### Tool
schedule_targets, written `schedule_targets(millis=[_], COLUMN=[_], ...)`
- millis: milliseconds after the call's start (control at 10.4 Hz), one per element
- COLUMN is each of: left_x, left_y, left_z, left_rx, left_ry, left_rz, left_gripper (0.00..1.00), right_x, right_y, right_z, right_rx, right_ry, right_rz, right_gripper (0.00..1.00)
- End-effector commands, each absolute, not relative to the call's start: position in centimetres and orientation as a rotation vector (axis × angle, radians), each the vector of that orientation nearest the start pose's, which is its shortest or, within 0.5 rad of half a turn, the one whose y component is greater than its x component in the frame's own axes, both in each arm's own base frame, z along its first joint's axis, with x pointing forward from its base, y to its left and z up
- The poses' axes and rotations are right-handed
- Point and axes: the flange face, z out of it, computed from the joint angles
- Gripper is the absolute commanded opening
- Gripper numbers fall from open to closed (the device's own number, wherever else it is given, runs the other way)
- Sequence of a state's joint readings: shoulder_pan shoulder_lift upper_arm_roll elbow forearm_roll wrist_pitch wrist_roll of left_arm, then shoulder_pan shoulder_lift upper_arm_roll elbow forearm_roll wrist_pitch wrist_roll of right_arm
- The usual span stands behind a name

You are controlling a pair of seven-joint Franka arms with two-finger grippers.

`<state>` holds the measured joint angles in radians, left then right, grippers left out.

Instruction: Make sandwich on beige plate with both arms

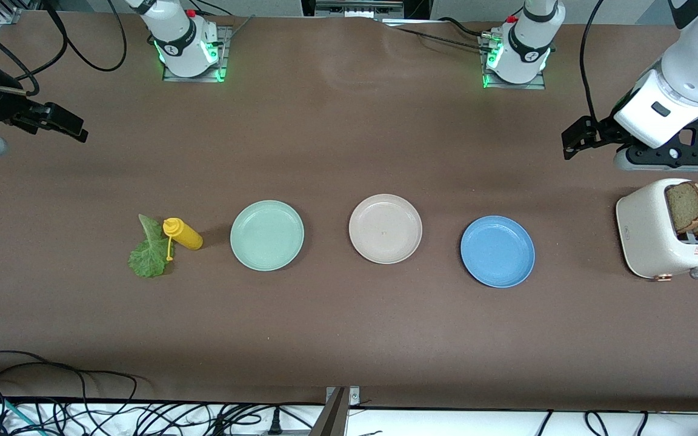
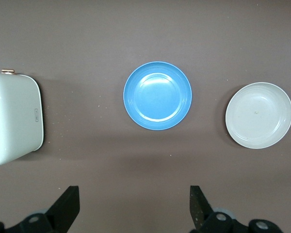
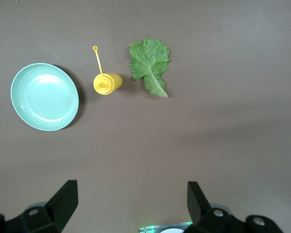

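Observation:
The beige plate [image 1: 385, 229] sits empty mid-table between a mint-green plate and a blue plate; it also shows in the left wrist view [image 2: 259, 115]. Two brown bread slices [image 1: 695, 208] stand in a white toaster [image 1: 652, 236] at the left arm's end. A green lettuce leaf [image 1: 150, 251] lies flat at the right arm's end, also in the right wrist view [image 3: 150, 63]. My left gripper [image 1: 570, 142] hangs open and empty over bare table beside the toaster [image 2: 134, 206]. My right gripper [image 1: 73, 127] hangs open and empty over bare table at the right arm's end [image 3: 131, 204].
A yellow squeeze bottle [image 1: 184, 234] stands upright near the lettuce, between it and the mint-green plate [image 1: 267, 235]. The blue plate [image 1: 497, 251] sits between the beige plate and the toaster. Cables run along the table's near edge.

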<state>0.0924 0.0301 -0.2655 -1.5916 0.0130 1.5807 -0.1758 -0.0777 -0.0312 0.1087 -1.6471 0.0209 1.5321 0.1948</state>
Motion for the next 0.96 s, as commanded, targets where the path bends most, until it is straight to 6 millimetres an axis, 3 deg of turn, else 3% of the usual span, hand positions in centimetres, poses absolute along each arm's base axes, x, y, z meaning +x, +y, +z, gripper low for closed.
schedule_targets(millis=[0, 481, 866], left_x=[55.6, 55.5, 55.6], left_y=[-9.6, -9.6, -9.1], left_z=[60.7, 61.2, 62.8], left_rx=[-3.143, -3.143, -3.152], left_ry=[-0.012, -0.014, -0.032], left_rz=[0.064, 0.050, -0.001], left_gripper=[1.00, 1.00, 1.00], right_x=[54.0, 54.2, 54.3], right_y=[2.3, 2.5, 2.3], right_z=[60.8, 61.1, 61.2], right_rx=[-3.115, -3.123, -3.140], right_ry=[0.251, 0.240, 0.241], right_rz=[0.116, 0.113, 0.093], right_gripper=[1.00, 1.00, 1.00])
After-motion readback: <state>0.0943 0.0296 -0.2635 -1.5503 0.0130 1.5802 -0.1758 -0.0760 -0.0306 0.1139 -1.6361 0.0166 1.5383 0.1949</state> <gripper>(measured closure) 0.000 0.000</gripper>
